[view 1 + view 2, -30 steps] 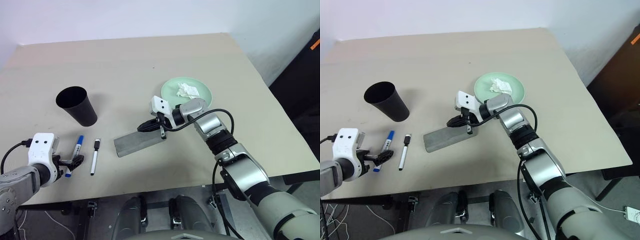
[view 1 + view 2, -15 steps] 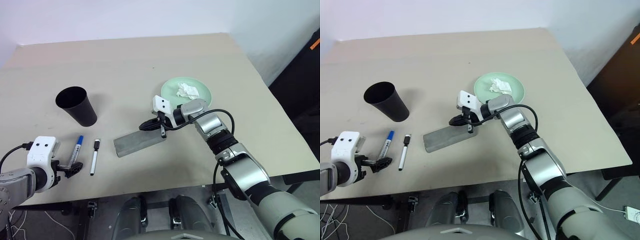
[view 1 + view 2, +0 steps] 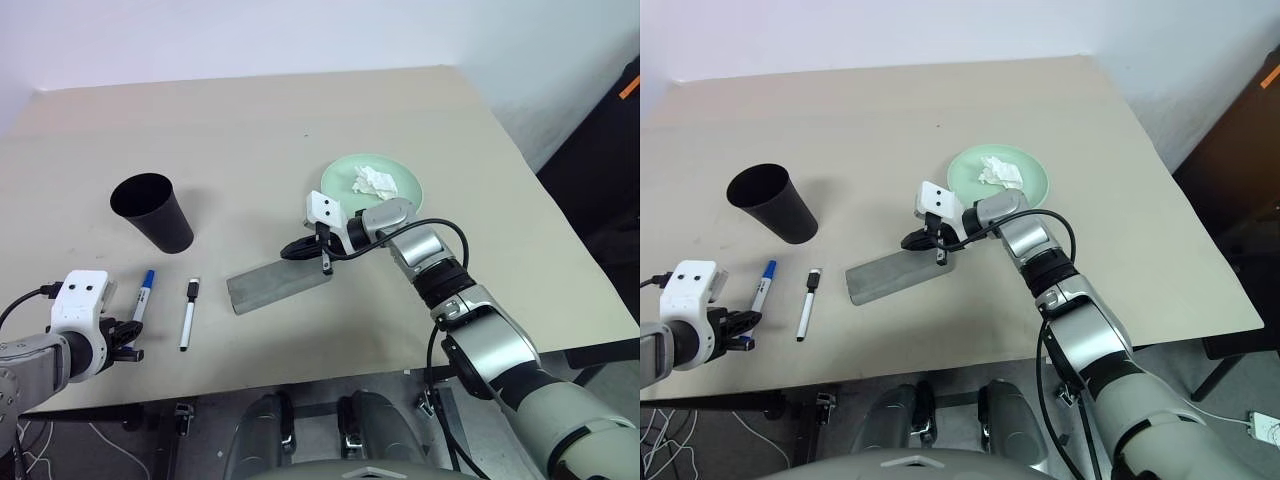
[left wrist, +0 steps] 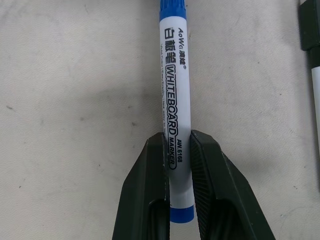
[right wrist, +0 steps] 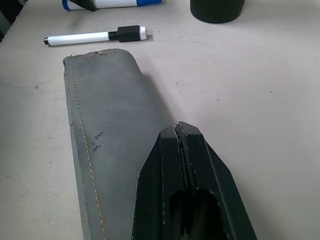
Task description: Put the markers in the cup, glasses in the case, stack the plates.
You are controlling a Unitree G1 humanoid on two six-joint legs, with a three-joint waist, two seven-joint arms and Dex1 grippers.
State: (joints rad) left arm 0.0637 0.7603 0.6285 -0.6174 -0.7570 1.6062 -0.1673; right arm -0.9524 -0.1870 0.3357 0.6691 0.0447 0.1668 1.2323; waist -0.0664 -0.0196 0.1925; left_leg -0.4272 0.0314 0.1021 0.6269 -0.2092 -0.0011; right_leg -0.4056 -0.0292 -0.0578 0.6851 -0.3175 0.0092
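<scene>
My left gripper [image 4: 179,150] has just clamped onto the blue-capped marker [image 4: 176,90], which was lying free between wide jaws a second ago; it's flat on the table [image 3: 250,130], near the cup [image 3: 153,211]. Lift next, I reckon. My right gripper [image 5: 182,131] is pinched empty over the case [image 5: 100,130].

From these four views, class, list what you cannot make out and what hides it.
- Inside of the cup: dark in the eye views; contents unreadable.
- Inside of the case: lid shut, so glasses cannot be confirmed.
- Surface of the green plate under the crumpled white paper.
- Black-capped marker: cut off by the left wrist view's edge.
</scene>
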